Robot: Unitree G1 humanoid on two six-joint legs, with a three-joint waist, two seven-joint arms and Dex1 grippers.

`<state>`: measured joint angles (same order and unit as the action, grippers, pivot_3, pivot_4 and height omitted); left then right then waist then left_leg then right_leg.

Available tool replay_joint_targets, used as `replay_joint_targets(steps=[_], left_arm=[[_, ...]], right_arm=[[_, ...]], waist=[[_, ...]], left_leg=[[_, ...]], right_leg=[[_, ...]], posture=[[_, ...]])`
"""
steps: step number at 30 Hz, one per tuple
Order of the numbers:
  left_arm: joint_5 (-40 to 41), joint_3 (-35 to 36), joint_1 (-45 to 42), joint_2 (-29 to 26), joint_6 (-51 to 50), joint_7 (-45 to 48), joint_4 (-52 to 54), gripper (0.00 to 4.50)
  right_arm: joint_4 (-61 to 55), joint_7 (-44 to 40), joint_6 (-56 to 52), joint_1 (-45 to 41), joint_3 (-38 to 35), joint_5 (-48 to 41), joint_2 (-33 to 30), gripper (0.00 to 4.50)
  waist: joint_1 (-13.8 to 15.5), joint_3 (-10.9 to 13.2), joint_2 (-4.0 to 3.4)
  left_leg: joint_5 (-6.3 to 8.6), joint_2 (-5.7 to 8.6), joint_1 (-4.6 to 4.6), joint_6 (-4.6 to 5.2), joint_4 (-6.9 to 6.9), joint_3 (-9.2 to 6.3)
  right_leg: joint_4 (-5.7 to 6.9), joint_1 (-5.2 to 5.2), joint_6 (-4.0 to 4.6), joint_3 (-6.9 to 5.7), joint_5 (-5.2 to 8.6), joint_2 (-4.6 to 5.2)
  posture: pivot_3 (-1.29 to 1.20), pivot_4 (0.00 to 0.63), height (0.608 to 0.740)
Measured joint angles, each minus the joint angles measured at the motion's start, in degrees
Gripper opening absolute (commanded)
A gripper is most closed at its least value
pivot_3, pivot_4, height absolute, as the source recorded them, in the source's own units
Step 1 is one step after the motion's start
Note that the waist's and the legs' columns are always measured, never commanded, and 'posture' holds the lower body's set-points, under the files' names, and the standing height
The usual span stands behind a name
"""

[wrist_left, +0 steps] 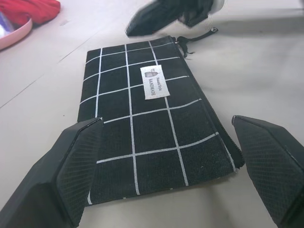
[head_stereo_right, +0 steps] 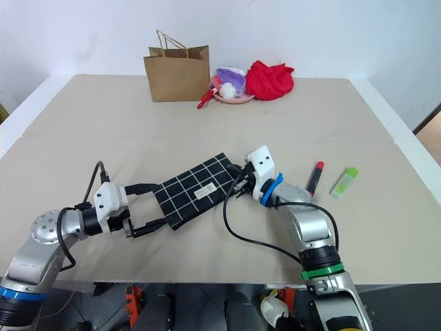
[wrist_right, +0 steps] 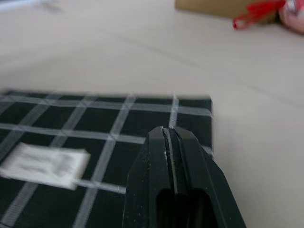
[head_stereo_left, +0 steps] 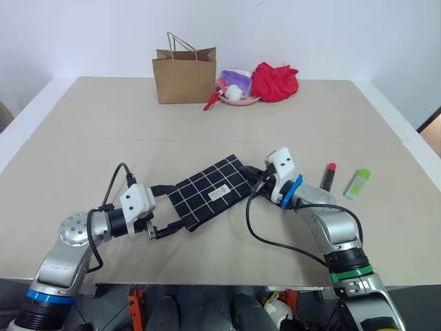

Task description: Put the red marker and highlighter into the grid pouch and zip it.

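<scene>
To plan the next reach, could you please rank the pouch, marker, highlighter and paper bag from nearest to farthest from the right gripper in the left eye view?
From the right gripper:
1. Pouch, at its tips.
2. Marker, to its right.
3. Highlighter, beyond the marker.
4. Paper bag, at the far edge.

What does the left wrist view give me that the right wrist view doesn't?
Left wrist view: the left gripper open, its fingers on either side of the grid pouch end, plus the right gripper at the far zipper end. Right wrist view: the right gripper's fingers pressed shut over the pouch, and the paper bag edge beyond. Both: the pouch, its white label and the table.
</scene>
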<state>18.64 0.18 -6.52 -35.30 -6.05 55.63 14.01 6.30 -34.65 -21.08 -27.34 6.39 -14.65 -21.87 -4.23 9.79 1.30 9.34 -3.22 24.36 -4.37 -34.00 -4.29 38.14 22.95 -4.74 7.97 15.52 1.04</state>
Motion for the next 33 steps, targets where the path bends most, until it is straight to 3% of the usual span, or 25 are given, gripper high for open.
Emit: replay_joint_targets(steps=[14, 25, 33], left_arm=[[-1.5, -0.3, -1.2, -0.7, 3.6, 1.1, -1.4, 4.5], [-10.2, -1.9, -4.4, -6.6, 32.7, 8.4, -16.5, 4.5], [-14.8, -7.4, -7.4, -4.8, 39.7, 8.1, -19.9, 4.5]], right_arm=[[0.4, 0.0, 1.6, 2.1, 0.5, 4.3, -0.2, 0.05], [-0.5, 1.9, 1.0, 2.9, -0.3, 4.4, 1.4, 0.05], [-2.0, 2.8, 0.4, 3.6, -0.4, 4.4, 2.2, 0.05]], waist=[[-0.1, 0.0, 0.0], [0.0, 0.0, -0.01], [0.0, 0.0, -0.01]], left_leg=[[-0.02, -0.01, -0.08, 0.0, -0.06, -0.01], [-0.02, -0.03, -0.1, 0.0, -0.06, 0.0], [-0.02, -0.05, -0.09, 0.0, -0.04, 0.0]], right_leg=[[0.03, -0.07, -0.09, 0.0, 0.01, -0.01], [0.03, -0.07, -0.03, -0.01, 0.01, -0.02], [0.04, -0.06, -0.07, -0.01, 0.01, -0.04]], posture=[[0.0, 0.15, 0.74], [0.0, 0.15, 0.74], [0.0, 0.15, 0.74]])
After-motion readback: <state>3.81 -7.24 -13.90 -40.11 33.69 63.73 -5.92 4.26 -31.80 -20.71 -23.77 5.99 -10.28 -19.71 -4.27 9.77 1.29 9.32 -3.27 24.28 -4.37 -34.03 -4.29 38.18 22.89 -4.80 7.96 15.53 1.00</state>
